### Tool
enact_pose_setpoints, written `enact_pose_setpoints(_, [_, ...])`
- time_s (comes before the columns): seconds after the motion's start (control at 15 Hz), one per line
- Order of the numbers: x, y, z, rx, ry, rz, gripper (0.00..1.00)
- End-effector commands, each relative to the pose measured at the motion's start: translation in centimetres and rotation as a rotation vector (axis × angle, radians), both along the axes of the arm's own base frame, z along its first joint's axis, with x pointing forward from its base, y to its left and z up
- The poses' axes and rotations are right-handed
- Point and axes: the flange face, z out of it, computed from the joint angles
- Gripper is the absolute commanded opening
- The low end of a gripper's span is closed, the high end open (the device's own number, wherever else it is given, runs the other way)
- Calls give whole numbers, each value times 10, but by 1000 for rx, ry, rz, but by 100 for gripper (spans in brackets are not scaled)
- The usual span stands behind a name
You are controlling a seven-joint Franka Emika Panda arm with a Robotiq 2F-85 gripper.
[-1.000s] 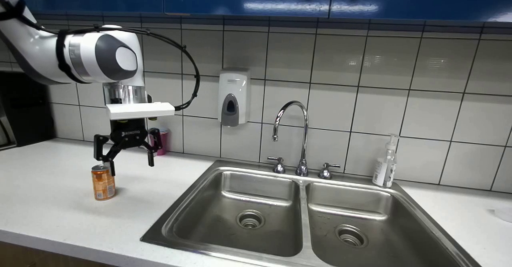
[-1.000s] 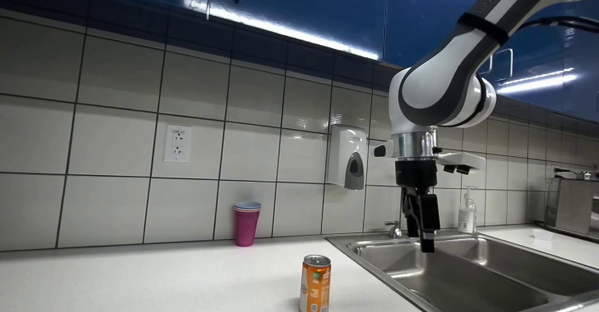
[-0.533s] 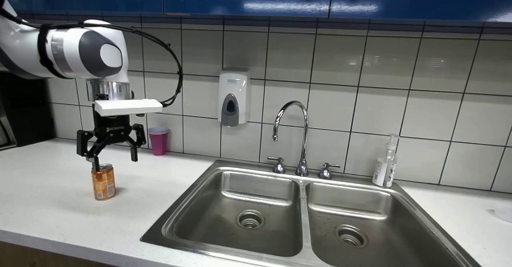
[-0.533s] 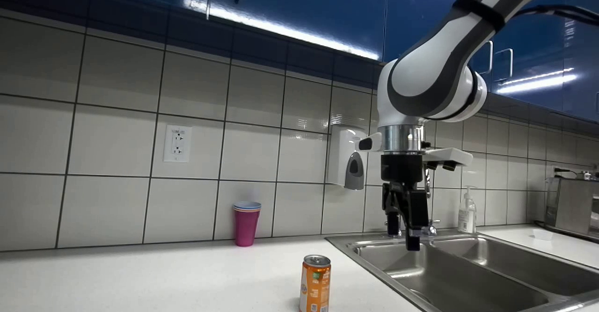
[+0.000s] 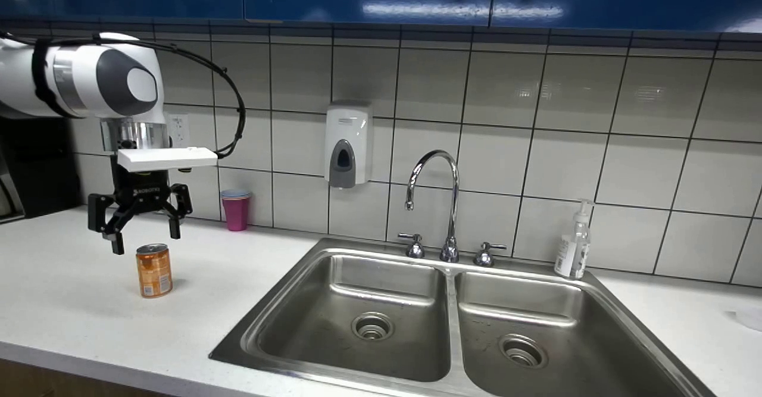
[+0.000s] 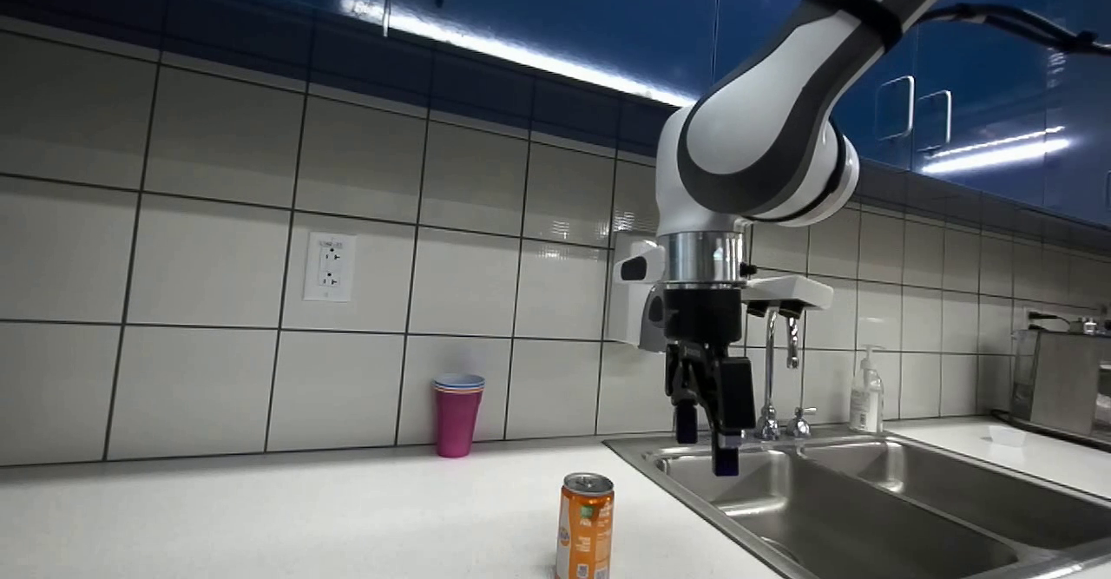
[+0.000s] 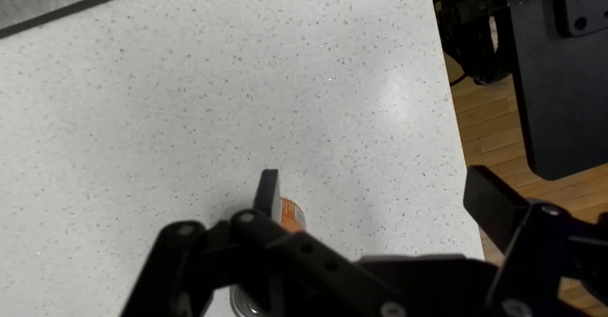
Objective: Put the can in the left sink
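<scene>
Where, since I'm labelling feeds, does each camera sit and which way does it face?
An exterior view: before the white countertop, facing the steel double sink; white arm, black end effector at left.
An exterior view: before the orange metal can, facing the white tiled wall; arm and end effector toward the right.
Wrist view: on the wrist, looking down at the countertop; end effector along the bottom.
Both exterior views share can, sink and pink tapered cup.

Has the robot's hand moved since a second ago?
Yes. In an exterior view, the hand has shifted toward the picture's left, farther from the wall-mounted dispenser; it no longer covers part of the pink cup.
</scene>
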Motion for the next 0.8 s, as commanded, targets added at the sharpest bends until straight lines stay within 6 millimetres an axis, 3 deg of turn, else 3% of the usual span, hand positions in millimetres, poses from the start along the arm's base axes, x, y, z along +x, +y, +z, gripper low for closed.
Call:
enact_pose_setpoints(0.0, [14,21,-9,-20,36,-3,100])
enact_pose_setpoints(0.73, [46,53,-40,-44,41,-60,100])
